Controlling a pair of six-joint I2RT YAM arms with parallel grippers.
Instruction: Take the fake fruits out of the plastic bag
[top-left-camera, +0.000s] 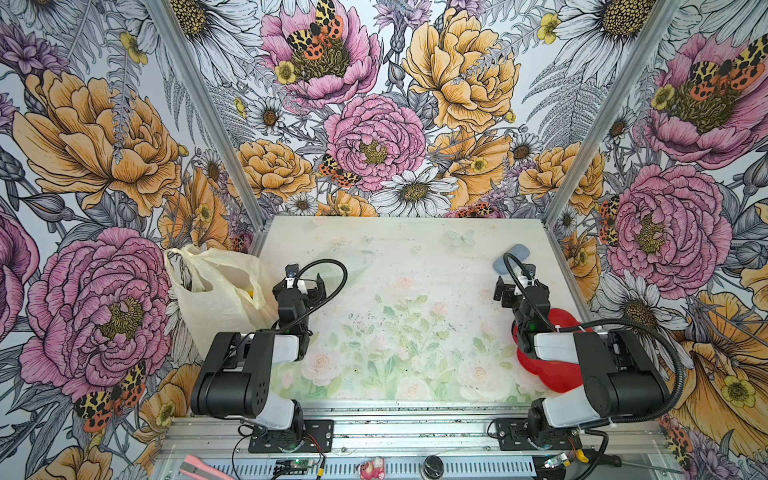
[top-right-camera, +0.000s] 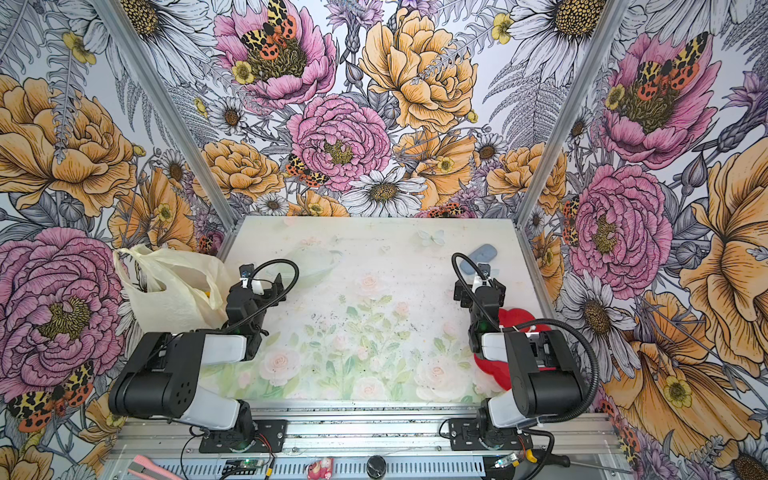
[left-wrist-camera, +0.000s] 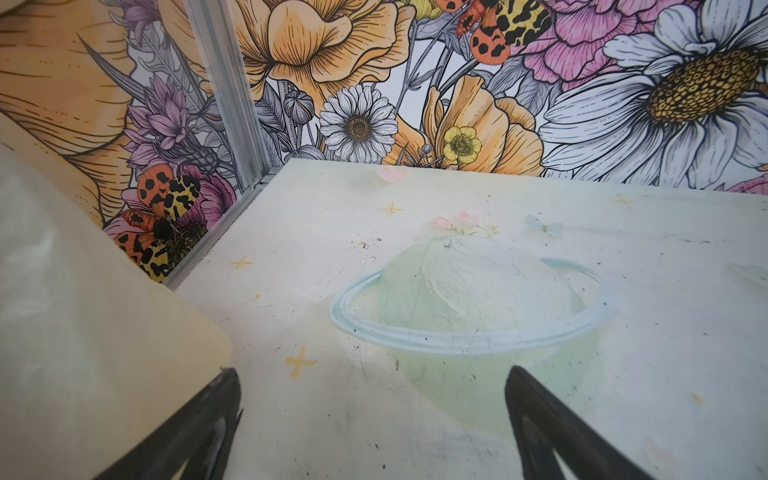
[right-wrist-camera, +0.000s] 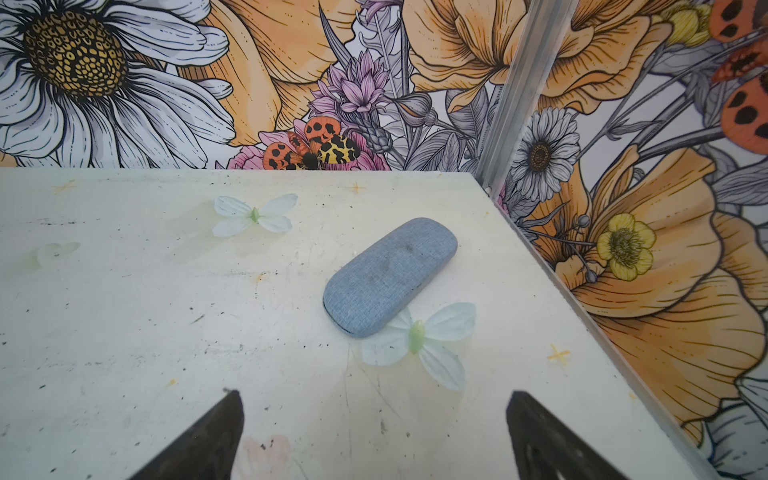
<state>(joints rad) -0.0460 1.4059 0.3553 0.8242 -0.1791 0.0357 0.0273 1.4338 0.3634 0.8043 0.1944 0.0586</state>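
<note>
the bag (top-left-camera: 216, 303) stands crumpled at the left edge of the desk (top-left-camera: 415, 257), handles up. of the fruits (top-left-camera: 249, 294) only a yellow bit shows at its mouth; the rest cannot be seen. the left gripper (left-wrist-camera: 372, 374) hangs just beside the bag, jaws wide apart, holding nothing. the right gripper (right-wrist-camera: 372, 395) is well apart on the right, also wide open and empty, facing a blue-grey case (right-wrist-camera: 390, 280). a red plate (top-left-camera: 548, 374) lies under the right arm.

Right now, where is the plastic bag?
In both top views the plastic bag stands on the left, at the table's left edge by the side wall; the left wrist view shows it beside the open left gripper.
</note>
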